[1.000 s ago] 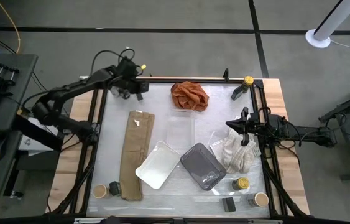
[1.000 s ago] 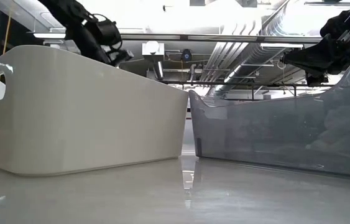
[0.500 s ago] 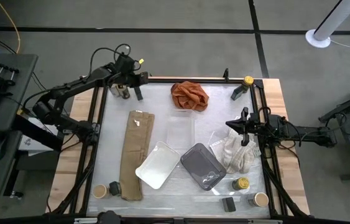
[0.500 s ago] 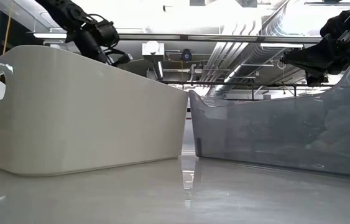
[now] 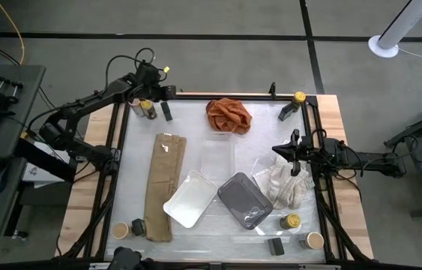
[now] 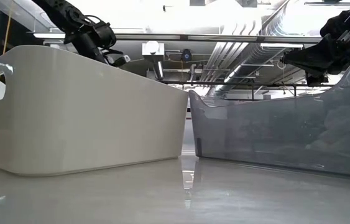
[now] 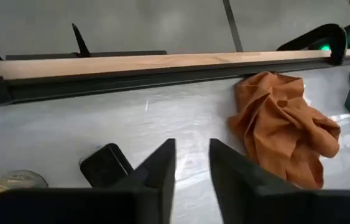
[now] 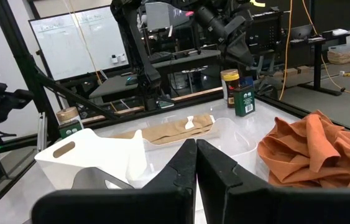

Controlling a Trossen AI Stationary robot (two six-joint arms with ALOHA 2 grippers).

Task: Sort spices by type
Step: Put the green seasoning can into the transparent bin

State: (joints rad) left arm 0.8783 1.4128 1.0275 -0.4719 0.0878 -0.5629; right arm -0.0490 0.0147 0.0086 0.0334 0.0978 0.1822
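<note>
Near left: tan-lid jar with a black box just beside it.

Mid right: right gripper pressed together, empty, waiting over the white cloth.

Far left corner: yellow-lid jar and a second black box stand side by side on the worktop. Left gripper sits just behind them, slightly spread, holding nothing.

Handling (judged): jar light, rigid, smooth-walled. Pinch across the body below the lid.

Change: a second ago the left gripper was over this jar. It has now drawn back.
</note>
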